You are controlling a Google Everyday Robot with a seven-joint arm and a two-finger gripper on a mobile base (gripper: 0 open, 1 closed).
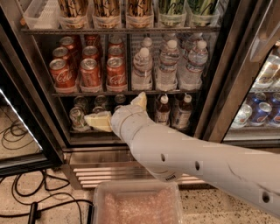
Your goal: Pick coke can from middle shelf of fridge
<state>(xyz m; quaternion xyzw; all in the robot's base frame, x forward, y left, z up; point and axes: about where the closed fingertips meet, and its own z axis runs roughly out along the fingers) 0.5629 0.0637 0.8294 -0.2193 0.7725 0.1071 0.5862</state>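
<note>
Several red coke cans stand in lanes on the left of the middle shelf; the nearest front one is just above my gripper. The gripper is open and empty, in front of the lower shelf, just below the middle shelf's front rail. One cream finger points left, the other points up and reaches the rail. The white arm comes in from the lower right. The fridge has a steel frame and a dark interior.
Clear water bottles fill the right of the middle shelf. Green-and-white cans and small bottles sit on the lower shelf. Tall cans stand above. A neighbouring cooler holds blue cans. A clear bin and cables lie on the floor.
</note>
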